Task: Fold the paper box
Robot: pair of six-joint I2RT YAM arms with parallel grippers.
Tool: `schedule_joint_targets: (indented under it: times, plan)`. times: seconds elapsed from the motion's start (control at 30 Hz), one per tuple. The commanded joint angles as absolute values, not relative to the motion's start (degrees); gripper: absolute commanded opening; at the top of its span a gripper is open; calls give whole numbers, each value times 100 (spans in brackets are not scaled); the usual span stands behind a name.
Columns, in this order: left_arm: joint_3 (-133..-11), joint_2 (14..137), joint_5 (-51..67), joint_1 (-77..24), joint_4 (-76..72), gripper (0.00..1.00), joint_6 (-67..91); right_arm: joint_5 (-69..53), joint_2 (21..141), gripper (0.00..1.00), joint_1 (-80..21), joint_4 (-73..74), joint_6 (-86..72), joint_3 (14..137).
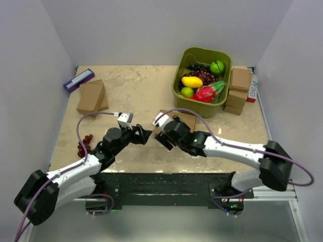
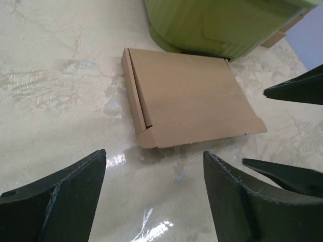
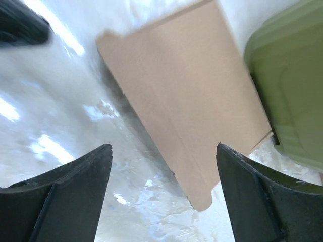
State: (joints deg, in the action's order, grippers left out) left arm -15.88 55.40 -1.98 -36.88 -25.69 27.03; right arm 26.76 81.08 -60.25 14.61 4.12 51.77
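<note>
Your left gripper point(image 2: 154, 156) spread wide, holding nothing, your right gripper point(image 3: 164, 147) likewise wide and empty, the paper box point(image 2: 192, 96) lying flat on the table point(image 2: 50, 101) just ahead of both, the green bin point(image 2: 222, 25) close beyond the box's far edge.

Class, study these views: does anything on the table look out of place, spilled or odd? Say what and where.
A small bunch of red grapes lies loose on the table near its left edge, while the rest of the fruit sits in the green bin at the far right. Nothing else stands out.
</note>
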Motion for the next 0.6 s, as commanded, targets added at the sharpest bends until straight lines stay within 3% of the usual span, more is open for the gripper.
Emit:
schedule_joint_targets:
  times: [0.0,0.33,0.57]
  plan:
    - [-2047,6054,316,-3542,-2900,83,3041,1787,7183,87,-5214,1582,-771,5195]
    - [-2618,7934,1028,-3314,-4034,79,3076,353,7277,82,-2709,1477,-2557,4563]
    - [-2830,8735,1107,-3252,-4333,70,2883,-254,7356,80,-2119,784,-3075,3921]
